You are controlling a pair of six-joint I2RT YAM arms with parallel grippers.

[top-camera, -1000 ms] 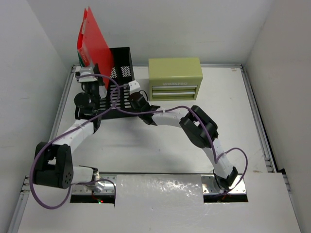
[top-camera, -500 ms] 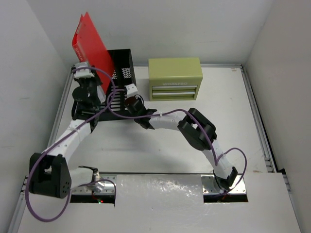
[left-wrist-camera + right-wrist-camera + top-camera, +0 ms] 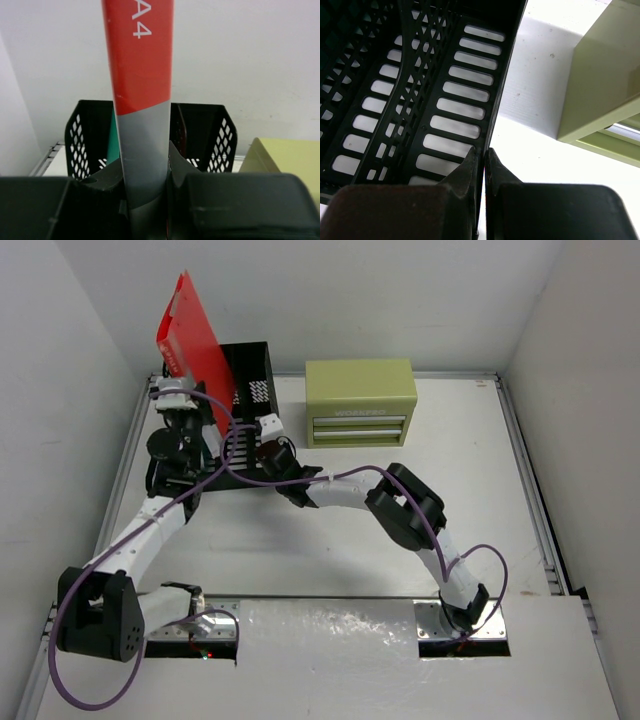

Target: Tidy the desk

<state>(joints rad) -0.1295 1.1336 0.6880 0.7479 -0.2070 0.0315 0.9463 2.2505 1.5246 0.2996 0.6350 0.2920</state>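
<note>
- My left gripper (image 3: 145,172) clamps the grey spine at the bottom of a red A4 folder (image 3: 193,340); the jaws are closed tight against both of its faces.
- The folder rises above the left part of the black mesh file rack (image 3: 252,365), its top leaning towards the left wall.
- From my left wrist I see the rack's open compartments just behind the folder, with a green edge inside; I cannot tell what it belongs to.
- My right gripper (image 3: 481,160) is pinched shut on the thin upper edge of the rack's right side wall.
- The white desk (image 3: 470,470) lies under everything, its grey rails running along the edges.
- The rack sits at the desk's far left corner.
- The olive-green drawer box (image 3: 360,400) stands just to the right of the rack, at the far edge against the back wall.
</note>
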